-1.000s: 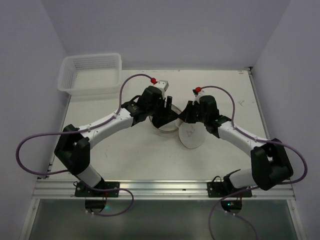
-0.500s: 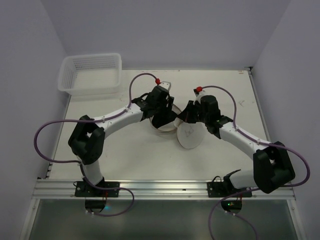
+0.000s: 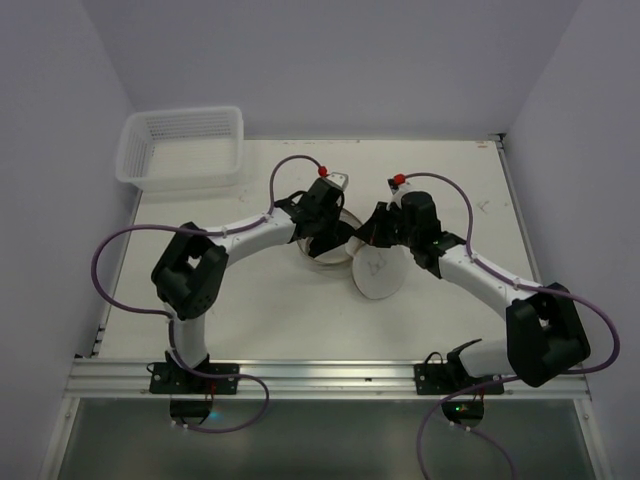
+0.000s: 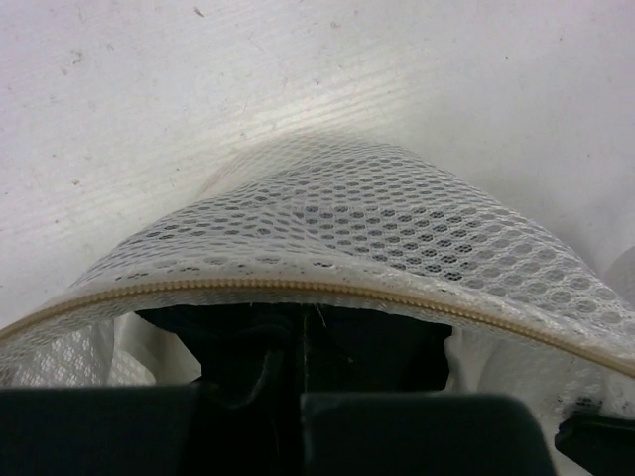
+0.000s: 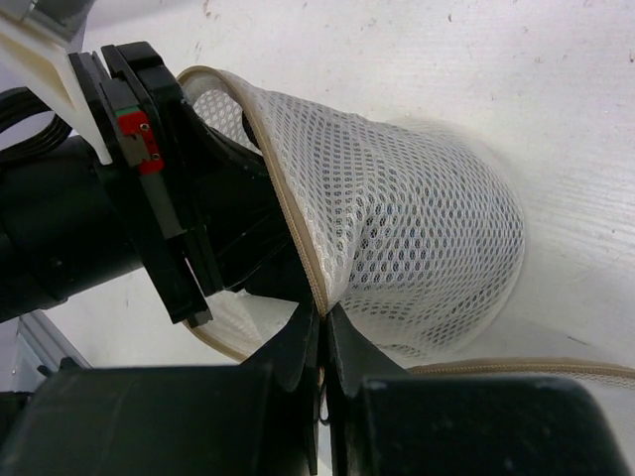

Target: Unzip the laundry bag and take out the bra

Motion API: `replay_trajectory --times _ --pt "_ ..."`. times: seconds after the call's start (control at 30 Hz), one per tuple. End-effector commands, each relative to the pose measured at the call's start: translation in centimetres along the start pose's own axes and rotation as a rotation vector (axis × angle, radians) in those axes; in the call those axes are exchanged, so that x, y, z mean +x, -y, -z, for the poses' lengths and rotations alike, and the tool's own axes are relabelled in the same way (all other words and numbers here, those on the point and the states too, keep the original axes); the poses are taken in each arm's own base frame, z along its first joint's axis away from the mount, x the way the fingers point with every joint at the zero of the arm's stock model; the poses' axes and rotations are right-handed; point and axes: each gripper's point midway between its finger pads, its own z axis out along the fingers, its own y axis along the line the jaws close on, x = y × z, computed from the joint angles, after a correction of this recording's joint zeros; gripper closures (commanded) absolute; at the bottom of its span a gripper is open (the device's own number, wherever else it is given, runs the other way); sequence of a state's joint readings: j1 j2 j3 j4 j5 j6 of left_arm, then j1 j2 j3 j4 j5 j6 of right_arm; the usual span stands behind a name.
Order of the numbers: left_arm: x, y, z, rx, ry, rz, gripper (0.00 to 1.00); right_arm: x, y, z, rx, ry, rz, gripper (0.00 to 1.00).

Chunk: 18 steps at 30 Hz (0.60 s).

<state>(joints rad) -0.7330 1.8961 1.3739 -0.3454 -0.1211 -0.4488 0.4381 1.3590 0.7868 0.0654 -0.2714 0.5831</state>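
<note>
The laundry bag point(image 3: 378, 275) lies mid-table with its round white flap folded open. In the left wrist view its mesh point(image 4: 397, 228) and beige zipper rim arch over the opening. My left gripper point(image 4: 301, 342) reaches inside, its jaws pressed together on dark fabric, the black bra point(image 4: 377, 342). From above, the left gripper point(image 3: 323, 233) sits in the bag's mouth, fingertips hidden. My right gripper point(image 5: 323, 309) is shut on the bag's beige rim and holds the mesh point(image 5: 417, 228) up; in the top view the right gripper point(image 3: 360, 240) is just right of the left one.
A white plastic mesh basket point(image 3: 180, 150) stands at the table's back left corner. The two wrists are close together over the bag. Purple cables loop out from both arms.
My left gripper has gone from wide open to shut inside the bag, and the left arm's elbow has swung inward to the right. The right arm has held still.
</note>
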Motion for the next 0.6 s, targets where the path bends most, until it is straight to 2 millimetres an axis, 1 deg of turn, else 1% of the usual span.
replay_trajectory --times 0.0,0.03,0.07,0.13,0.17,0.2,0.23,0.27,0.3,0.33,0.37,0.4,0.43,0.47,0.53,0.57 --pt "-1.0 0.8 1.0 0.053 0.021 0.001 1.0 -0.6 -0.4 0.3 -0.009 0.034 -0.005 1.0" --pt "-1.6 1.0 1.6 0.063 0.038 -0.003 1.0 -0.5 -0.2 0.4 0.002 0.032 -0.011 1.0" --pt "-2.4 1.3 2.9 0.083 0.067 -0.008 1.0 -0.4 0.0 0.4 0.014 0.031 -0.019 1.0" --pt "-3.4 1.7 4.3 0.117 0.105 -0.034 1.0 -0.2 0.3 0.7 0.034 0.029 -0.028 1.0" --pt "-4.0 2.5 6.0 0.169 0.132 -0.049 1.0 -0.3 0.6 0.8 0.053 0.036 -0.031 1.0" --pt "-4.3 3.0 6.9 0.202 0.149 -0.071 1.0 -0.1 0.9 1.0 0.068 0.036 -0.037 1.0" --pt "-5.0 3.6 7.9 0.244 0.185 -0.086 1.0 -0.1 1.1 1.1 0.077 0.039 -0.041 1.0" --pt "-5.3 4.5 9.9 0.312 0.213 -0.104 1.0 0.1 1.3 1.2 0.085 0.037 -0.041 1.0" --pt "-5.7 4.8 11.0 0.339 0.239 -0.125 1.0 0.2 1.7 1.3 0.107 0.036 -0.046 1.0" --pt "-6.2 5.2 12.0 0.366 0.268 -0.135 1.0 0.1 1.7 1.3 0.108 0.04 -0.045 1.0" --pt "-6.8 6.1 14.2 0.436 0.298 -0.15 1.0 0.6 2.0 1.5 0.123 0.018 -0.047 1.0" --pt "-6.8 6.6 15.3 0.485 0.312 -0.17 1.0 1.1 2.2 1.6 0.134 0.0 -0.052 1.0" --pt "-7.3 7.6 16.6 0.554 0.341 -0.19 1.0 1.3 2.3 1.6 0.138 -0.009 -0.054 1.0" --pt "-7.1 8.9 18.9 0.667 0.352 -0.221 1.0 1.5 2.4 1.7 0.143 -0.02 -0.055 1.0" --pt "-7.1 10.2 20.9 0.779 0.37 -0.24 1.0 1.7 2.6 1.8 0.149 -0.025 -0.055 1.0" --pt "-6.7 11.0 22.4 0.871 0.361 -0.264 1.0 1.7 2.6 1.9 0.15 -0.025 -0.052 1.0"
